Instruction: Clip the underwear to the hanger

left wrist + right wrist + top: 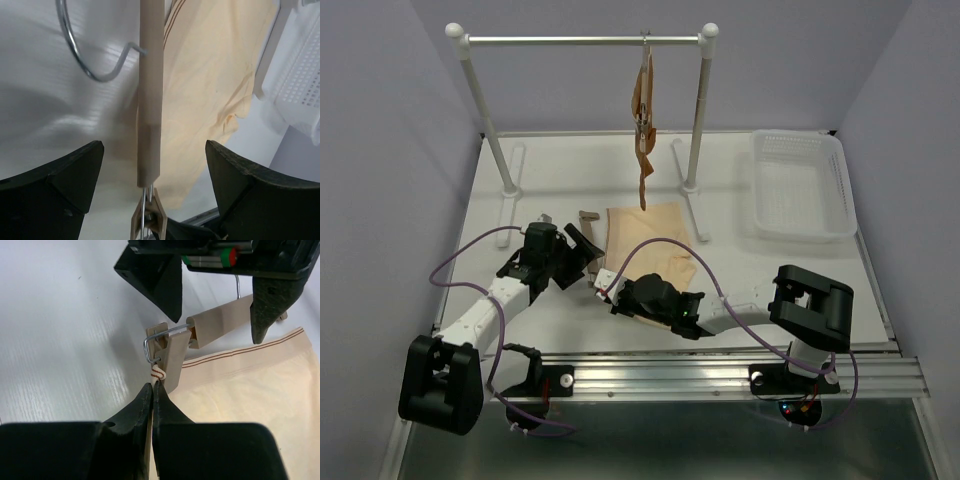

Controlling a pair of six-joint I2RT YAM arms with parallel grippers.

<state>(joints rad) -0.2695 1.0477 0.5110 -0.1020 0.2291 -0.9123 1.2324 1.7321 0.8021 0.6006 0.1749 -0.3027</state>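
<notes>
The pale beige underwear (655, 248) lies flat on the white table. The wooden hanger (592, 245) lies along its left edge. In the left wrist view the hanger's bar (150, 100) runs between my open left gripper (154, 146), whose fingers stand apart from the bar on both sides; the wire hook (75, 45) and one clip (148, 217) show. My right gripper (154, 387) is shut on the underwear's striped corner (158, 372), which sits at the mouth of the hanger's end clip (172, 357). The underwear (240, 405) spreads to the right.
A white rail rack (585, 41) at the back carries a rust-brown garment (644, 130) on its own hanger. A white perforated basket (800, 185) stands at the back right. A metal rail (720, 370) runs along the near edge.
</notes>
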